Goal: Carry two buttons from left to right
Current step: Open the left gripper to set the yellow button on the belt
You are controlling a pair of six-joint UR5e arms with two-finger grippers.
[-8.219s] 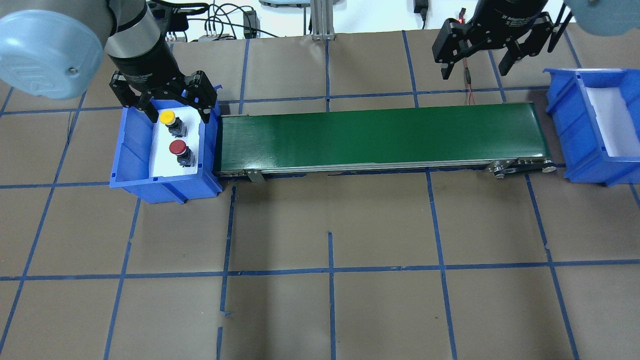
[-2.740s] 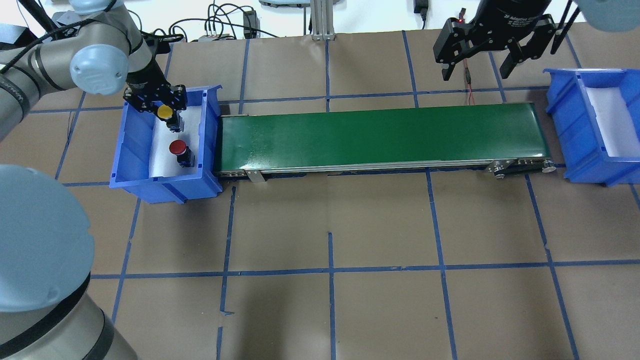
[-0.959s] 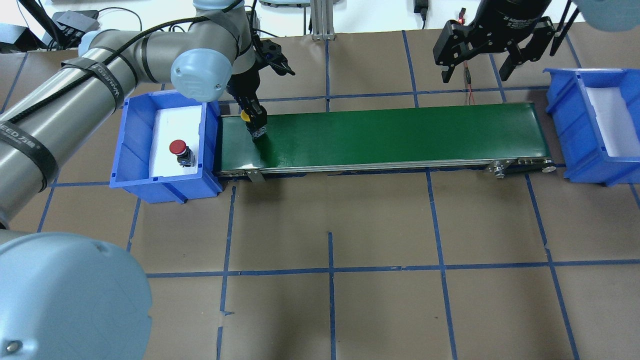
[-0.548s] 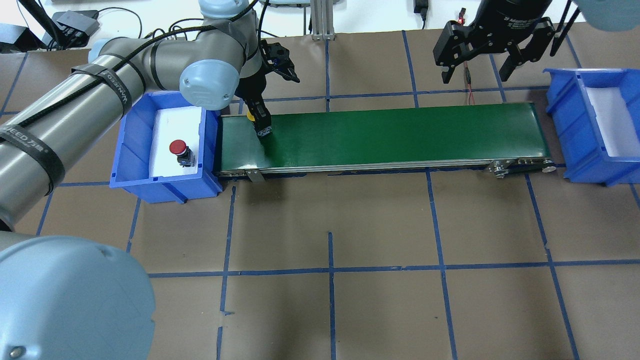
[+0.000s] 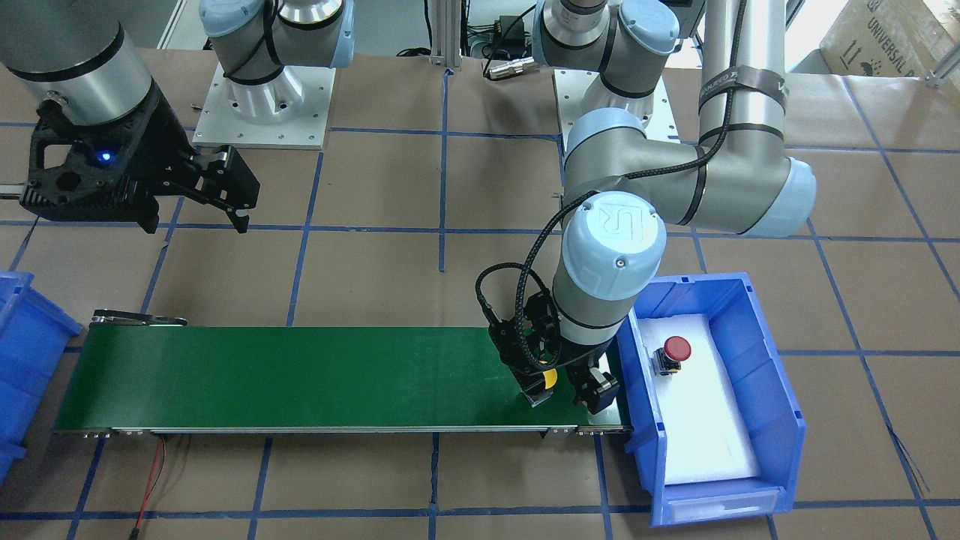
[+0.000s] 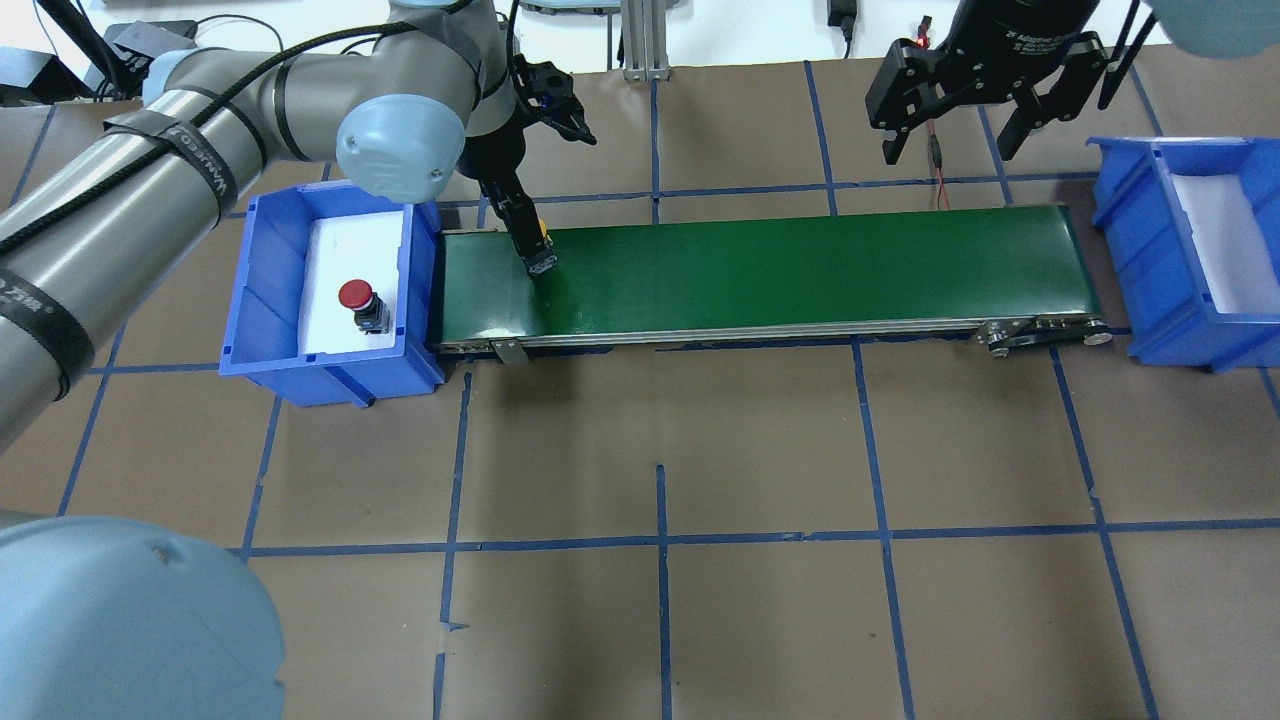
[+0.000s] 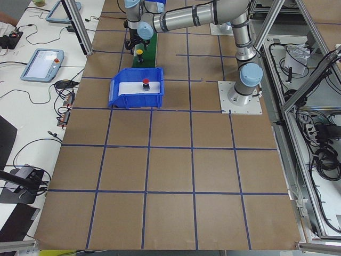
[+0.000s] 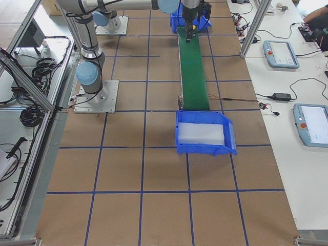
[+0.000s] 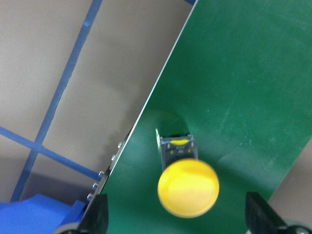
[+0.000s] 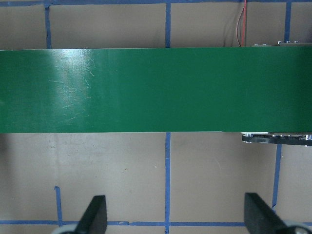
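Note:
The yellow button (image 9: pixel 188 187) stands upright on the left end of the green conveyor belt (image 6: pixel 780 270). It also shows in the overhead view (image 6: pixel 540 264) and the front view (image 5: pixel 550 379). My left gripper (image 9: pixel 178 224) is open around the yellow button, its fingers well clear of the cap on both sides, as the front view (image 5: pixel 567 391) also shows. The red button (image 6: pixel 355 296) stands in the left blue bin (image 6: pixel 262 300). My right gripper (image 6: pixel 950 100) is open and empty above the table behind the belt's right end.
The right blue bin (image 6: pixel 1150 260) with a white liner stands past the belt's right end. A red wire (image 6: pixel 938 170) lies behind the belt. The left bin's wall (image 5: pixel 637 375) is close beside my left gripper.
My left arm carried the yellow button out of the left bin onto the belt's left end and, over the last half second, rose slightly. The right arm has not moved.

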